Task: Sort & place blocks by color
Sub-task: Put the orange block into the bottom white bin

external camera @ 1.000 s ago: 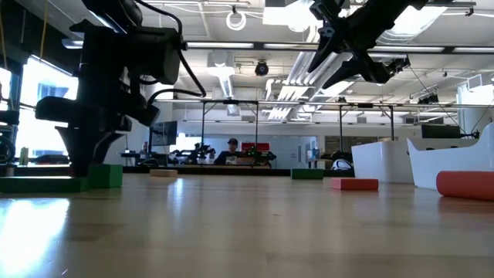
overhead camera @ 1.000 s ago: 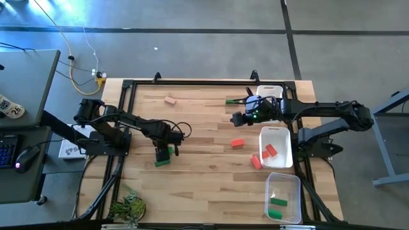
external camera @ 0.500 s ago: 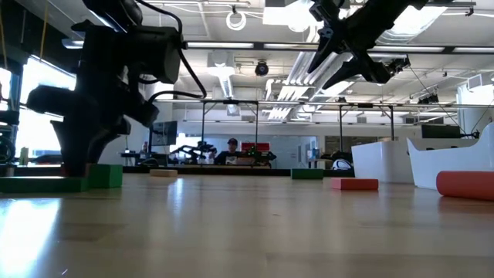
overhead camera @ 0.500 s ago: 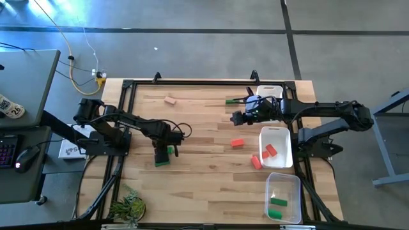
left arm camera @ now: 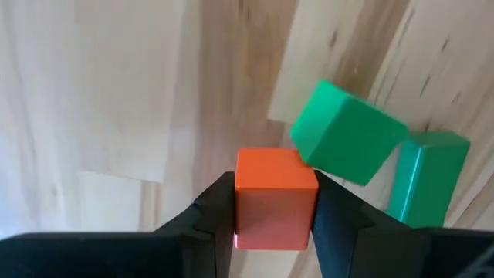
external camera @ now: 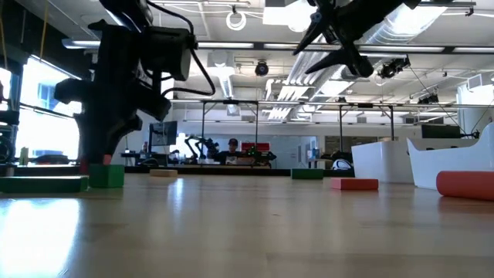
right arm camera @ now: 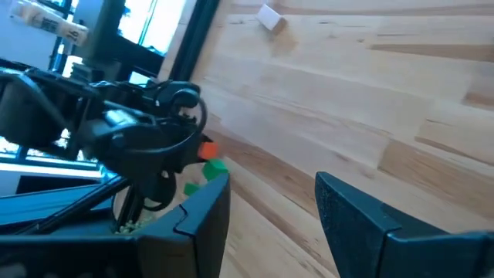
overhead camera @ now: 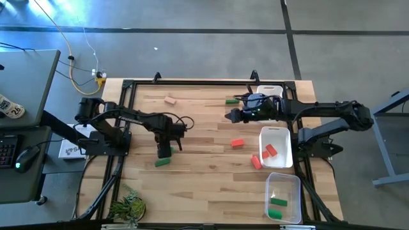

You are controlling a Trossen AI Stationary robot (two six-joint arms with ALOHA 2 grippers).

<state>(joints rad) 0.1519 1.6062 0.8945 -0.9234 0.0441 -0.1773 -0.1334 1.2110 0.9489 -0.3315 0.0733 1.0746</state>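
Left gripper clamped on red cube, squarish, no clear long axis; right gripper apart.

The worktop runs level toward an open room with ceiling lights and pipes. At the left, the left gripper hangs low with its tip just above the wood, and a sliver of a red block shows at that tip. Just under it sits a green cube, and beside that a flat green bar lies on the wood. Farther back lie a tan block, a green block and a red bar. A red rounded piece sits at the right edge before a white tray. The right gripper hangs high up, jaws spread. A person sits far behind.
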